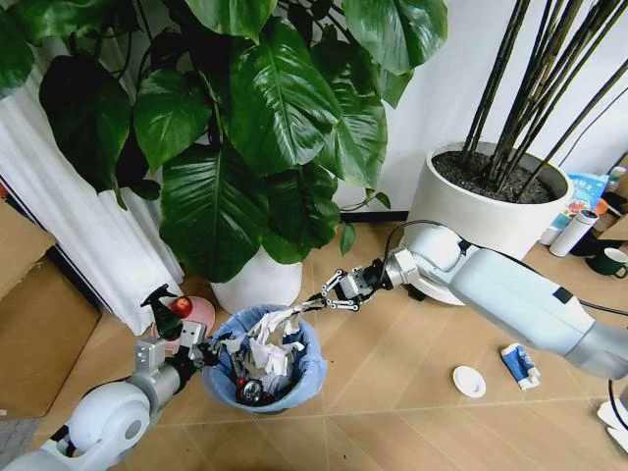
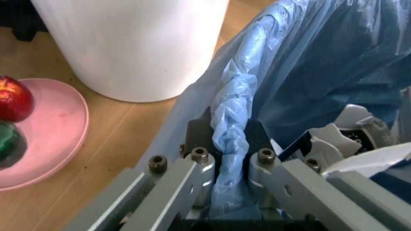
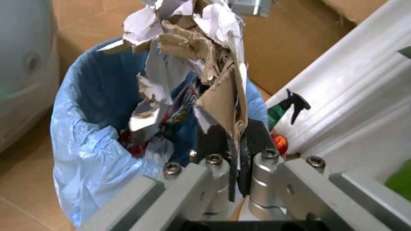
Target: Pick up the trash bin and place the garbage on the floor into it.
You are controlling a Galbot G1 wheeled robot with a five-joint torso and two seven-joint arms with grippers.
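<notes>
At the far left, the robot's left claw (image 1: 201, 353) is clamped on the near-left rim of the trash bin (image 1: 294, 385), a low round bin lined with a crinkly light-blue bag. In the left wrist view its two fingers (image 2: 200, 169) pinch a twisted fold of that bag (image 2: 232, 120) together with the rim. Just beyond this claw a pink plate (image 1: 201, 312) carrying a red apple rests on the wooden floor (image 1: 392, 392), beside a large white plant pot (image 1: 257, 280).

The bin sits in the lower middle of the head view, upright, its mouth facing straight up and already holding crumpled paper.

To the right of the bin's centre, the right claw (image 1: 319, 301) reaches in from the right and hangs just above the far-right rim. Its fingers are closed on a torn strip of white paper and brown card (image 3: 215, 77), which trails toward the left over the open mouth. The strip's long axis runs from the claw across to the bin's centre, so the bin lies directly below and slightly left of this claw; a release here would likely drop the strip inside.

Further right on the floor, well apart from the bin, lie a small white disc (image 1: 468, 381) and a blue-white packet (image 1: 518, 364), both nearer the right arm.
</notes>
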